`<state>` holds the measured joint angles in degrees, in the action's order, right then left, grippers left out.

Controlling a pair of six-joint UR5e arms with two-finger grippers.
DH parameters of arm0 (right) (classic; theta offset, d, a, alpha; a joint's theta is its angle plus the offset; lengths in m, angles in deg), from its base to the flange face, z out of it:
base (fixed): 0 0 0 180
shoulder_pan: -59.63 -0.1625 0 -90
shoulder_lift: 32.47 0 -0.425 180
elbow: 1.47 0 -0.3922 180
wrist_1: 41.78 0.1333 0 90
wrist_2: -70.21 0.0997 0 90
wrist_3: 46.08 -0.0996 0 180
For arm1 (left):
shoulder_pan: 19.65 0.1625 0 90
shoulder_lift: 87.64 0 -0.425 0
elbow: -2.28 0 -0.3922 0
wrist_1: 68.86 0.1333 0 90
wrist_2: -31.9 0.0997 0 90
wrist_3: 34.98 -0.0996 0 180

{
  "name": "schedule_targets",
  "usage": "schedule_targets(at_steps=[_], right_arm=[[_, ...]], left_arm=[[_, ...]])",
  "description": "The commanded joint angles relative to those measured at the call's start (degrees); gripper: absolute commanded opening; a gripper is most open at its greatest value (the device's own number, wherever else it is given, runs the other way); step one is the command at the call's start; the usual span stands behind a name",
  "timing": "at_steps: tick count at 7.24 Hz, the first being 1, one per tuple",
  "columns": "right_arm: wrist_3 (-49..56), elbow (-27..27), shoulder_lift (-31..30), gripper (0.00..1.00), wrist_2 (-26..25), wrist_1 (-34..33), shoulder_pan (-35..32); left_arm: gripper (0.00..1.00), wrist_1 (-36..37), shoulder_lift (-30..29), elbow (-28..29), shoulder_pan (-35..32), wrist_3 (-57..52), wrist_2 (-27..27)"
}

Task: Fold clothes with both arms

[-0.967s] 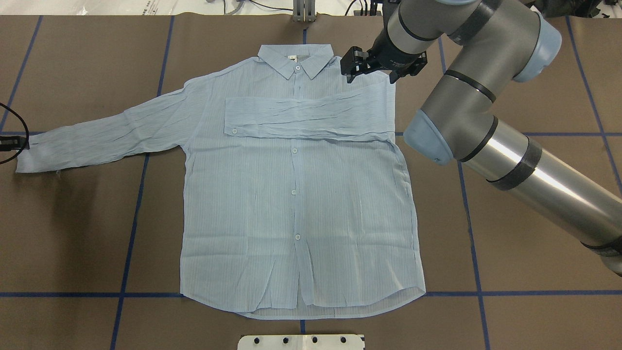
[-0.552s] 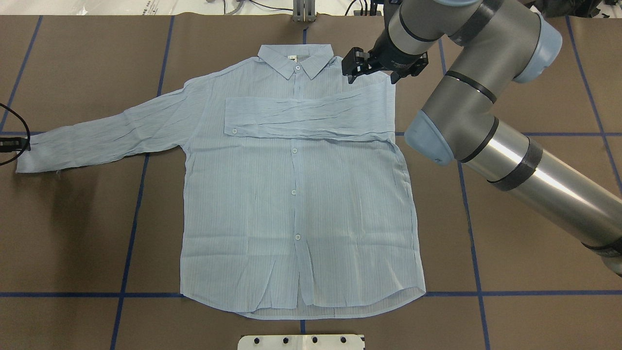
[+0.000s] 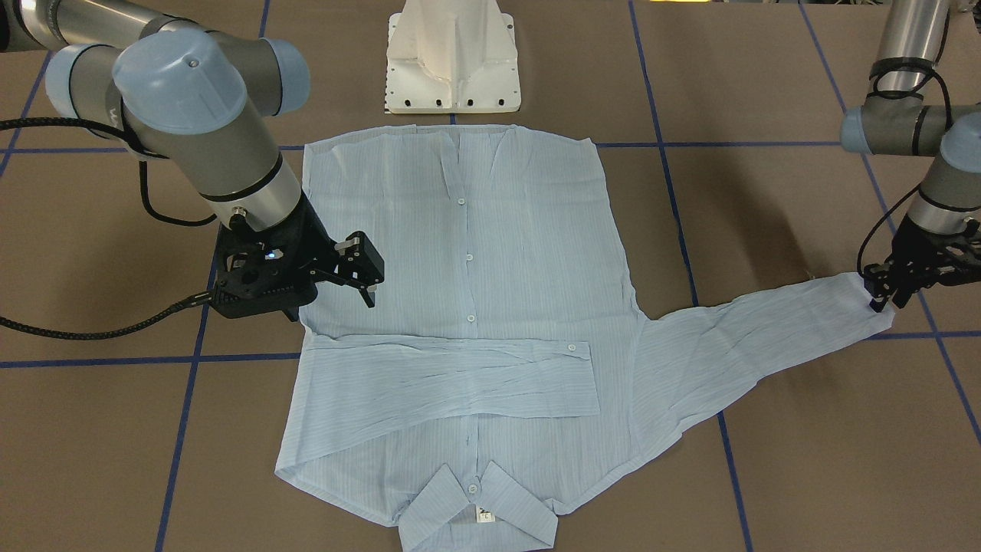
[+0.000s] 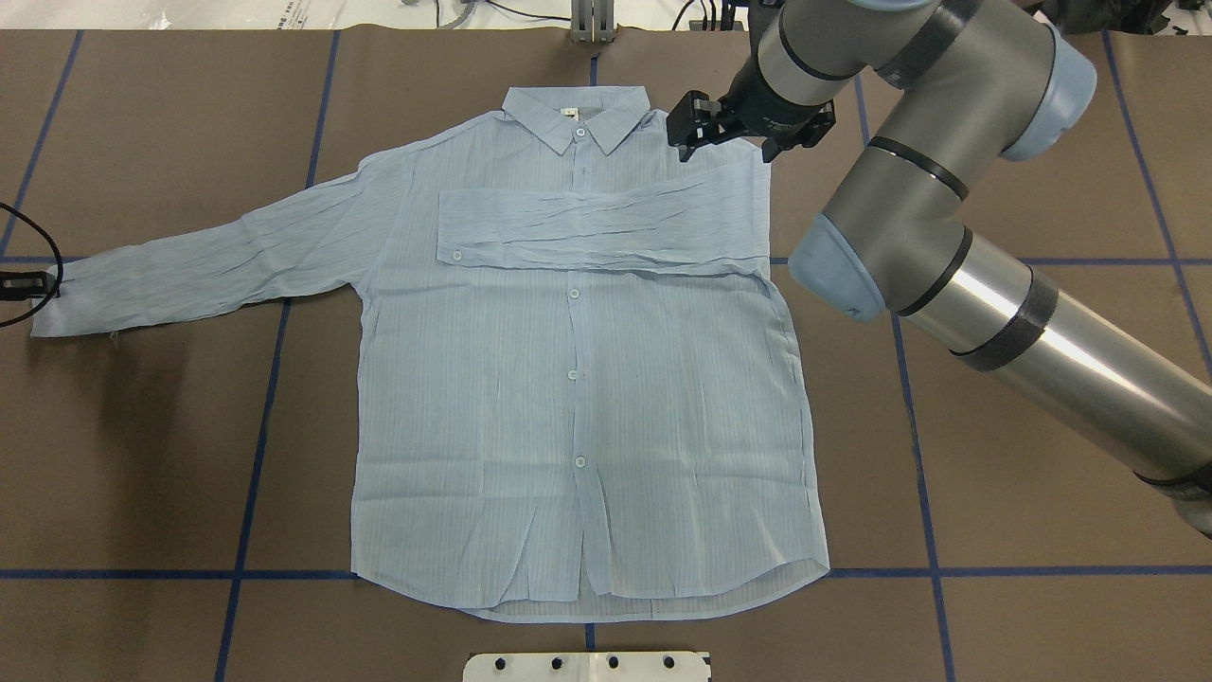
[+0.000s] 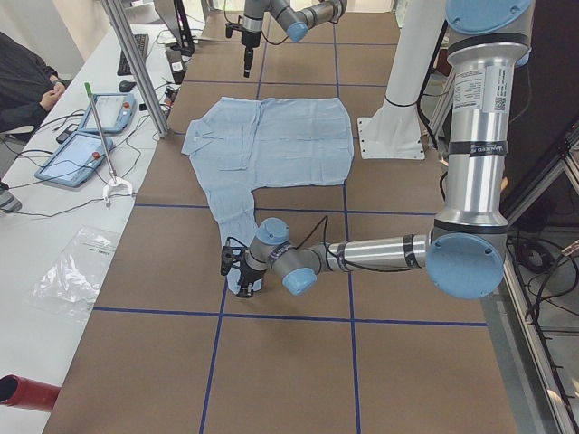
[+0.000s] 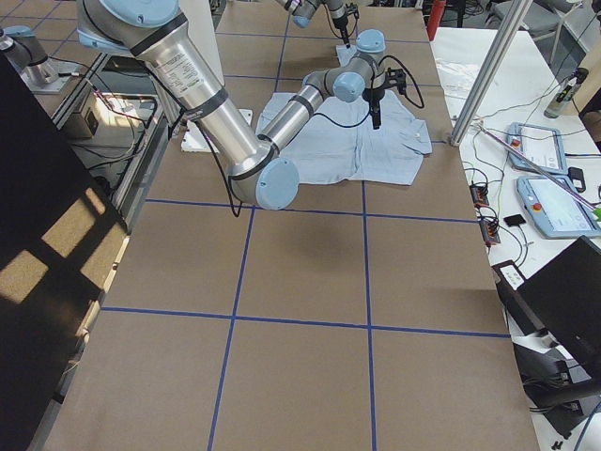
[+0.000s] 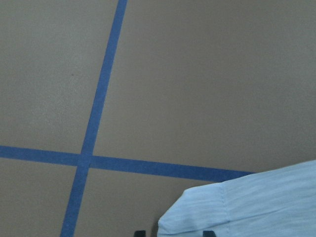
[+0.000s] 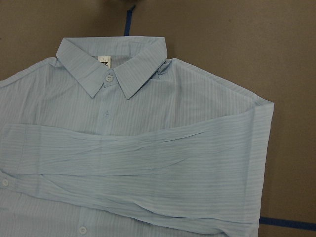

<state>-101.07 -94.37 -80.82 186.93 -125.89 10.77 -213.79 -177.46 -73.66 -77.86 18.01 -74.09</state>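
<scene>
Table [image 4: 142, 455]: brown, crossed by blue tape lines
Shirt [image 4: 568, 398]: lies flat on the table, front up, hem nearest the robot
Right arm [image 4: 947, 208]: reaches over the table to the shirt's shoulder
Spread sleeve [image 4: 208, 260]: stretched out to the robot's left
Folded sleeve [image 4: 606, 227]: laid across the chest
Collar [image 4: 578, 114]: at the shirt's far end
Right gripper [image 4: 724, 142]: fingers wide apart, holding nothing, above the shoulder beside the collar
Left gripper [image 3: 883, 300]: at the spread sleeve's cuff, fingertips [image 7: 139, 233] narrowly apart with the cuff corner between them
</scene>
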Motion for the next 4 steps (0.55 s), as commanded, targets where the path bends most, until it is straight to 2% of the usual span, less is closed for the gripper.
schedule_targets(at_steps=[1,4], right_arm=[[0.06,0.00,-0.08,1.00,0.00,0.00,-0.09],[0.06,0.00,-0.08,1.00,0.09,0.00,-0.36]], left_arm=[[0.41,0.00,0.00,0.00,0.03,0.01,-0.10],[0.41,0.00,-0.09,0.00,0.03,0.01,-0.10]])
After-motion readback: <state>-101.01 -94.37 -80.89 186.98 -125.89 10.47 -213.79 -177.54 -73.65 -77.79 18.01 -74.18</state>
